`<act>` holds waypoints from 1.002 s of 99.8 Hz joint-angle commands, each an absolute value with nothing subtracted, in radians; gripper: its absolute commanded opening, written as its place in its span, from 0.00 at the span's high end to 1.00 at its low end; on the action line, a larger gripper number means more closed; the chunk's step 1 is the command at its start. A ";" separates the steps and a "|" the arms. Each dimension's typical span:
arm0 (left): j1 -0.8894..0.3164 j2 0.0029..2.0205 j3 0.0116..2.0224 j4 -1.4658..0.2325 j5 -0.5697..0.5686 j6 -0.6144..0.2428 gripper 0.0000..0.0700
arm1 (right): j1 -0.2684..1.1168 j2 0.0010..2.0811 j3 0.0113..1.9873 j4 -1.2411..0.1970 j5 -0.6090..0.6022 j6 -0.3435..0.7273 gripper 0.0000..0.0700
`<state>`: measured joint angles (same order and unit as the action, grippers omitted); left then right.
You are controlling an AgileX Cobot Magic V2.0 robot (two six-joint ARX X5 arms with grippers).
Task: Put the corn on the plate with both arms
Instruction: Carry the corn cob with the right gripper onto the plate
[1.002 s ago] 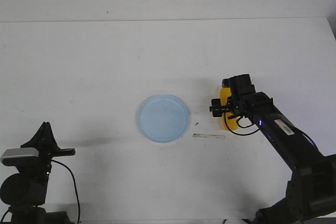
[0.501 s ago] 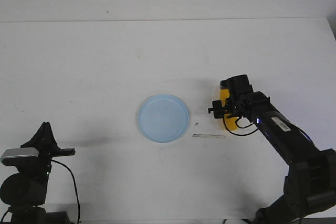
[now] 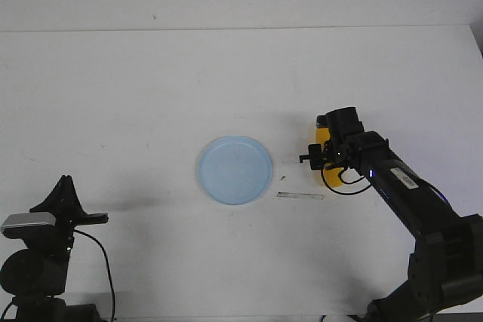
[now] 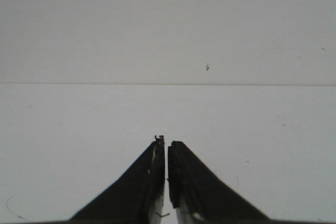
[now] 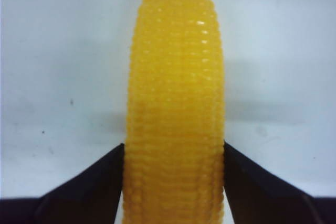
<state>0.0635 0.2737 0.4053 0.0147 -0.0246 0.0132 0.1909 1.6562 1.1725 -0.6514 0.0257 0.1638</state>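
While the right gripper (image 3: 329, 157) sits over the corn (image 3: 326, 162), its two fingers press against the cob's flanks, as the right wrist view shows (image 5: 176, 145); you have the cob clamped near its thicker half, with the tapered tip pointing away from the wrist; the cob lies on the white table (image 3: 136, 88) just right of the pale blue plate (image 3: 235, 170), apart from it, with a thin strip (image 3: 299, 196) on the table between and slightly nearer the robot; the plate holds nothing yet. For the lift, judge that the grip is square before you rise, since a smooth tapered cob may slide toward its narrow end; raise it level, carry it leftward over the rim, and lower it across the plate's middle, as the cob looks nearly as long as the plate is wide. Your left gripper (image 4: 166, 150) rests near its base, fingers together and holding nothing.
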 commanded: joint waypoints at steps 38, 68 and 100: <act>0.066 0.273 0.412 0.027 -0.027 0.026 1.00 | 0.331 1.607 1.251 -0.564 -0.385 0.223 0.55; 0.066 0.273 0.412 0.027 -0.027 0.026 1.00 | 0.475 1.666 1.251 -0.497 -0.399 0.348 0.55; 0.066 0.273 0.412 0.027 -0.027 0.026 1.00 | 0.548 1.758 1.251 -0.419 -0.385 0.352 0.55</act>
<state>0.0635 0.2737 0.4053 0.0147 -0.0246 0.0132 0.5327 1.7206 1.2373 -0.4290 -0.3885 0.3386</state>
